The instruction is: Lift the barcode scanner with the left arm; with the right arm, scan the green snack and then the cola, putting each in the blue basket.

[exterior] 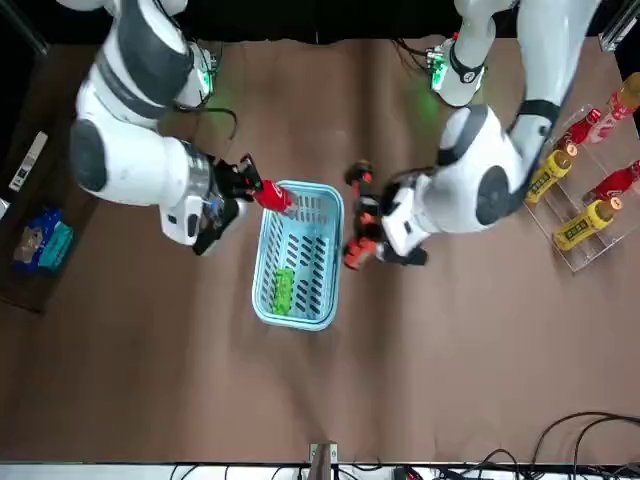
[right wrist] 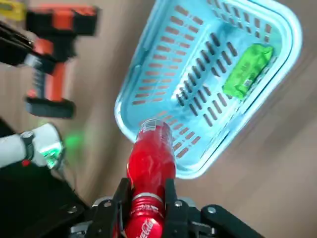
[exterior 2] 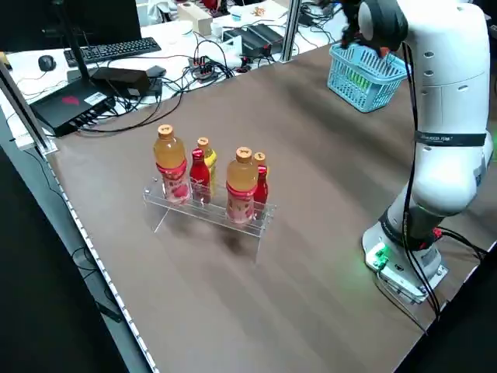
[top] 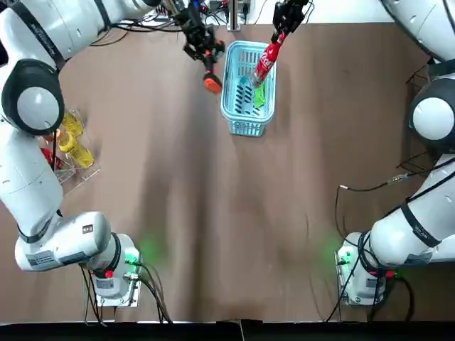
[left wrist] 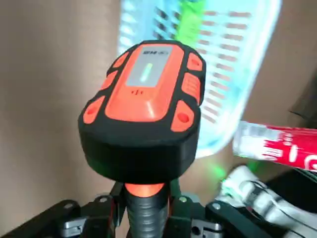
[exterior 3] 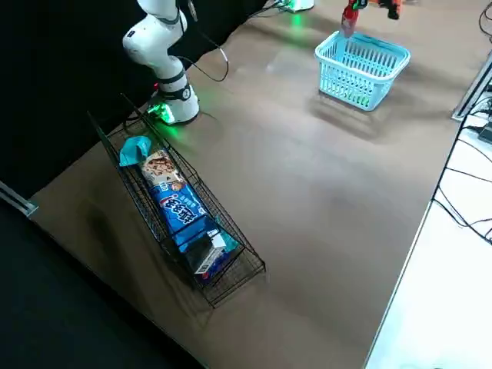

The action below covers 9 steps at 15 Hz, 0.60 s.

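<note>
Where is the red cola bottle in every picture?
Top: cola bottle upper middle, over the blue basket.
Front: cola bottle left of centre, at basket's corner.
Left side: not seen.
Right side: cola bottle at top, above basket.
Left wrist: cola bottle past the scanner.
Right wrist: cola bottle held before the basket.
Shared landmark: the blue basket.

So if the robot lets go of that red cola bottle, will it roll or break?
Probably won't break: the red plastic cola bottle looks sturdy. It's round, so it may roll, but the walls of the light blue slotted basket should stop that. The right gripper pinches its smooth side, so it might slip.
</note>
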Each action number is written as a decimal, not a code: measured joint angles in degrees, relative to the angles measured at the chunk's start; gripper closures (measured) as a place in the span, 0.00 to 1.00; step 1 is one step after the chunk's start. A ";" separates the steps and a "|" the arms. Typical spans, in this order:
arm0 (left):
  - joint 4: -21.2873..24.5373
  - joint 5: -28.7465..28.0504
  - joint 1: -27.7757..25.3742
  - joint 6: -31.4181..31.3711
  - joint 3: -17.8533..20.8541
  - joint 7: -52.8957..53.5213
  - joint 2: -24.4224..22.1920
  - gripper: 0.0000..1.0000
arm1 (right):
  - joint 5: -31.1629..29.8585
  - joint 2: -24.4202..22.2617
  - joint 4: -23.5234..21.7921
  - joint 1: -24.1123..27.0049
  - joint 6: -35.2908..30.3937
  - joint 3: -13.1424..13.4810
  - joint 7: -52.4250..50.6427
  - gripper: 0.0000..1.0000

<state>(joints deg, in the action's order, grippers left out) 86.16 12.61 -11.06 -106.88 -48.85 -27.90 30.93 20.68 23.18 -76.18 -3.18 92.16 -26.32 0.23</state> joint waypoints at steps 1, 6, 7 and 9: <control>0.02 -3.41 -1.47 1.44 0.09 0.00 0.00 0.63 | -1.78 0.78 -0.25 -1.07 1.68 0.00 1.90 0.68; 2.51 -19.42 -7.56 4.96 2.81 0.81 0.57 0.63 | -12.69 4.78 -0.93 -7.55 7.62 -0.02 13.63 0.68; 2.91 -21.09 -7.59 4.97 3.88 1.01 0.77 0.63 | -13.91 5.01 -1.03 -7.78 7.76 -0.02 15.23 0.68; 3.60 -24.42 -7.25 4.98 5.88 1.12 1.23 0.63 | -15.41 5.46 -1.07 -7.97 7.78 -0.01 17.08 0.68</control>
<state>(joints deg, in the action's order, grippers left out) 89.76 -11.82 -18.30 -101.89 -42.97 -26.79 32.16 5.27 28.64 -77.25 -11.15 99.94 -26.33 17.31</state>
